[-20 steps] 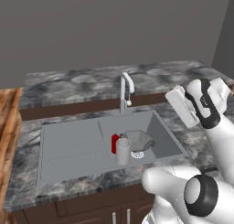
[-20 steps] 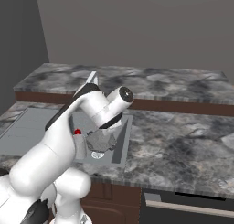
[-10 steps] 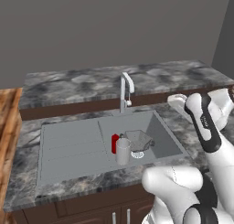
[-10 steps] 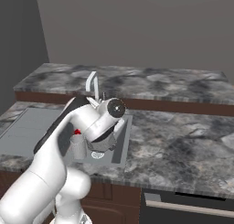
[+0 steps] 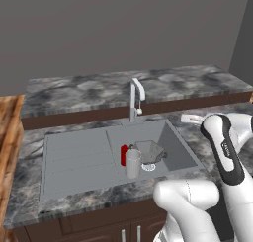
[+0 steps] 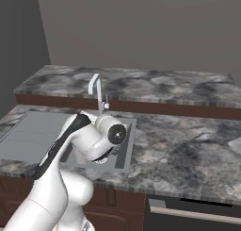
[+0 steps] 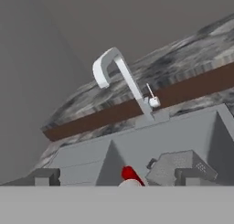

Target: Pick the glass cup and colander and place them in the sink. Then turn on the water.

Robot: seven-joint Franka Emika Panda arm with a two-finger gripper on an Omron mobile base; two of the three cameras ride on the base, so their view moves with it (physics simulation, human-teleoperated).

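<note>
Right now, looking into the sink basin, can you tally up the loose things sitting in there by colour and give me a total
Pale translucent: 1, the glass cup
Grey metal: 1, the colander
Red: 1, the small red cylinder
Total: 3, all in the sink, below the faucet.
</note>
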